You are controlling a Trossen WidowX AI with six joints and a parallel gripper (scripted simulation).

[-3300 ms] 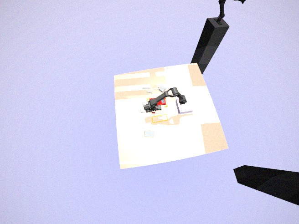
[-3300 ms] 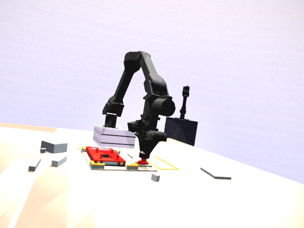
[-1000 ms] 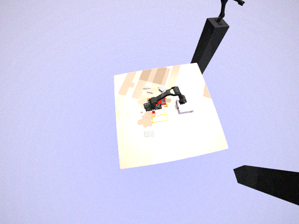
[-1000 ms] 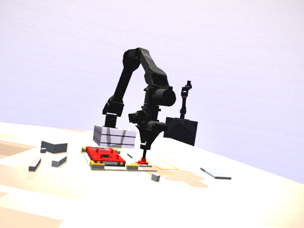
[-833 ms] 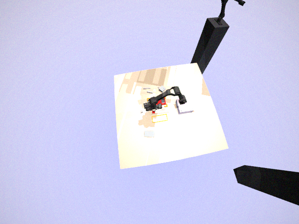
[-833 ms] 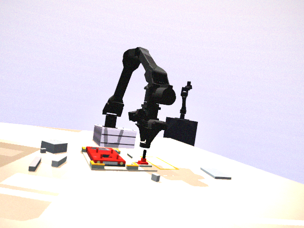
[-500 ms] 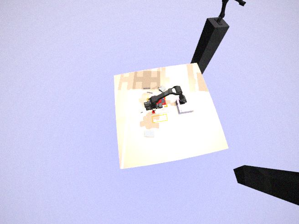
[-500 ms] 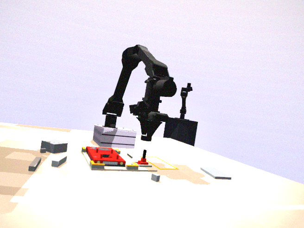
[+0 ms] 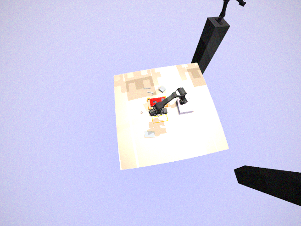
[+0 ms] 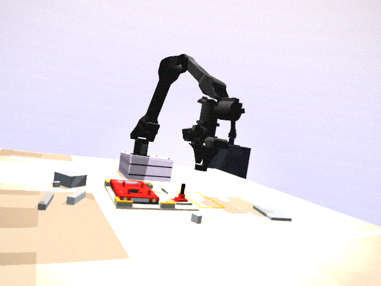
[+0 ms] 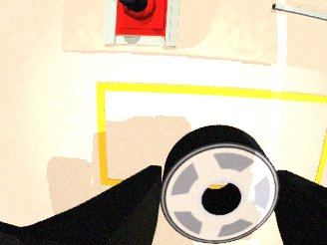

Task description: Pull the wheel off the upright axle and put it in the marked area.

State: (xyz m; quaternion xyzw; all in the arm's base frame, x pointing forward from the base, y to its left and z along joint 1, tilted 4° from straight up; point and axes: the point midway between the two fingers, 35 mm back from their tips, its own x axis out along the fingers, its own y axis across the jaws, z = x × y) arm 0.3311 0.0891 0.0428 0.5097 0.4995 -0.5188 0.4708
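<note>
My gripper (image 10: 201, 166) (image 11: 218, 180) is shut on the wheel (image 11: 189, 178), a black tyre with a pale spoked hub facing the wrist camera. It holds the wheel well above the table. The upright black axle (image 10: 183, 188) (image 11: 136, 4) stands bare on its red base (image 10: 180, 199) (image 11: 142, 27), apart from the wheel. The marked area is a yellow outline (image 9: 160, 121) (image 10: 210, 200) (image 11: 199, 91) on the table. In the wrist view the wheel overlaps the outline's near line. In the top view the arm hides the wheel and axle.
A red car body (image 9: 152, 99) (image 10: 135, 192) lies in a tray with yellow corners beside the axle. A flat grey plate (image 9: 149, 134) (image 10: 272, 213), a small grey cube (image 10: 196, 218), a grey block (image 9: 161, 89) (image 10: 69, 179) and two grey bars (image 10: 46, 200) (image 10: 76, 196) lie around.
</note>
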